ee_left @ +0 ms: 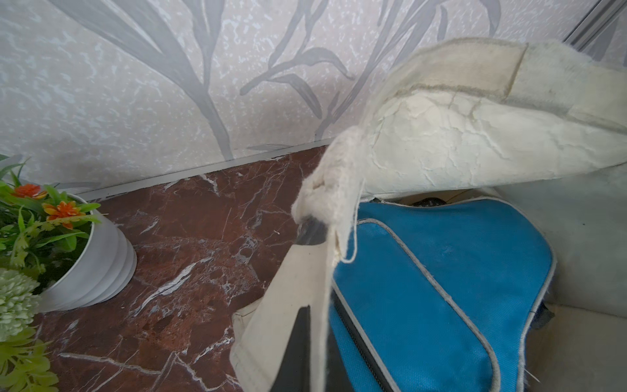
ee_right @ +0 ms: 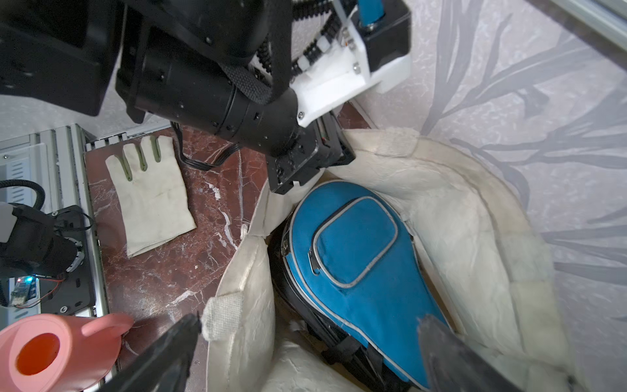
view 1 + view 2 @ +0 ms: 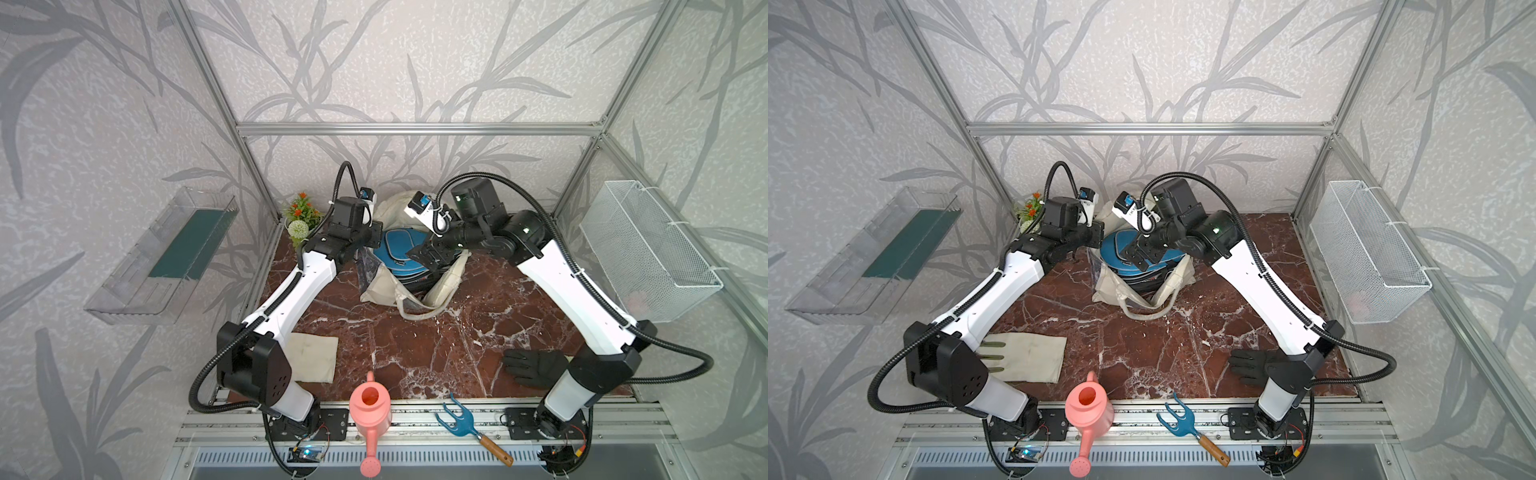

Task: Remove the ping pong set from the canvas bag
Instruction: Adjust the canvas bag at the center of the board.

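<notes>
Nothing of the ping pong set lies on the near ground: the front of the red-brown marbled tabletop point(image 3: 415, 345), glossy and veined white, carries only a flat cream glove and a limp black glove, with a smooth pink plastic watering can point(image 3: 370, 409) and a blue forked hand rake point(image 3: 455, 419) with a wooden grip on the metal rail before it. So the task looks barely begun, with every case yet to come out. Farther back, the canvas bag point(image 3: 446, 282) slumps open on the marble, soft and creased, its cream lining point(image 2: 458, 217) crinkled and quilted, a loop handle trailing toward the front. The set sits inside it as a stack: on top a blue case point(image 2: 353, 258), paddle-shaped, padded, of fine woven cloth edged in pale grey piping with a zip pocket, and beneath it a darker case point(image 2: 280, 268) only partly seen. The right gripper point(image 2: 310, 320) hangs over the bag's mouth with its dark fingers spread wide, holding nothing. The left gripper point(image 1: 310, 234) is pressed together on the bag's frayed rim, pinching the cloth and lifting that side off the blue case. Beyond, against the wall, stands a ribbed white pot point(image 1: 98, 264) of plastic greenery with orange flowers. What is left, I judge, is to grip the top case and lift it clear.
</notes>
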Robot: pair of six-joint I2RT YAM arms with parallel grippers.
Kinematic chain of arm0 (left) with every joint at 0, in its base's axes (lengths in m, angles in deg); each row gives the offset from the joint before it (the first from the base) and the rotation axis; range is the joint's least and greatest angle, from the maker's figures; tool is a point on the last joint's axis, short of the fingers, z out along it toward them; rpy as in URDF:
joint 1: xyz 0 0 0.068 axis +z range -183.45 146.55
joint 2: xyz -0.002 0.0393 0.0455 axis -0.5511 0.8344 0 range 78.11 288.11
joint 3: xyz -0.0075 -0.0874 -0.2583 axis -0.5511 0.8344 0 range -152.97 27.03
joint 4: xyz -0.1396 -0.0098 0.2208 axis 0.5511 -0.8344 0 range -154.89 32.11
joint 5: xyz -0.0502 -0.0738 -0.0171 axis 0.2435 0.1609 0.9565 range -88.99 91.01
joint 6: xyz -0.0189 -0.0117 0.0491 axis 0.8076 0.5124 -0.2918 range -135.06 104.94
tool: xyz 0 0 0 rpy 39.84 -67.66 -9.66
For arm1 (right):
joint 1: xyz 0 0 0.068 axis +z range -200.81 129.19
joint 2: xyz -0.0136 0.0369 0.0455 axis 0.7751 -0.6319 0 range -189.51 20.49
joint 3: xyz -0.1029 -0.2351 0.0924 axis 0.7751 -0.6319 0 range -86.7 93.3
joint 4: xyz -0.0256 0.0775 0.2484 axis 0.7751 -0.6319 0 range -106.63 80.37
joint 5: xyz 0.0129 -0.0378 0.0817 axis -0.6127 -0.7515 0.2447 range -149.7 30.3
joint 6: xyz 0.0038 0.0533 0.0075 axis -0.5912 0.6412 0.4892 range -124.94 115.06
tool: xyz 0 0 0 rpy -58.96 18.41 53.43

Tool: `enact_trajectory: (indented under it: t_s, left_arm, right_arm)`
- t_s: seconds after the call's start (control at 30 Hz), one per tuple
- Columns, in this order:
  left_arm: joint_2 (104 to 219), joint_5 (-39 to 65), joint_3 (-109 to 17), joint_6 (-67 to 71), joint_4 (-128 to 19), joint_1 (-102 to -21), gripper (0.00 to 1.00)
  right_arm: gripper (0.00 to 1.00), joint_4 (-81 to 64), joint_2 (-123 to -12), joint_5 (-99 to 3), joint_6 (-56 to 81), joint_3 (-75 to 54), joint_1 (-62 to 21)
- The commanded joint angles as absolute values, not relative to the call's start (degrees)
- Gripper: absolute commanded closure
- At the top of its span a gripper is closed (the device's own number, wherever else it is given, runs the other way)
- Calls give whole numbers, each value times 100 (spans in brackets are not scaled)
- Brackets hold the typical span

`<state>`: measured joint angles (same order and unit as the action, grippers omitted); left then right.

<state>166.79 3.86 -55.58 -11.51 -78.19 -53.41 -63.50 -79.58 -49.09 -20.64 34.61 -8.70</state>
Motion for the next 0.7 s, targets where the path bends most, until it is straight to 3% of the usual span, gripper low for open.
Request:
enact_trajectory:
  t_s: [0.0,0.4,0.67]
  left_arm:
    - [16683,257,-6215,-1386,-7152,-5375,100]
    - [17281,292,-7691,-1954,-7042,-5366,100]
    - [16909,728,-6691,-1960,-6381,-5348,100]
  right_arm:
    - [1,-6864,-8834,-4872,-2072,3740,-1004]
    - [1,-7969,-11121,-4289,-1499,6316,-1691]
    - [1,-7433,-11099,-4648,-1084,5865,-1957]
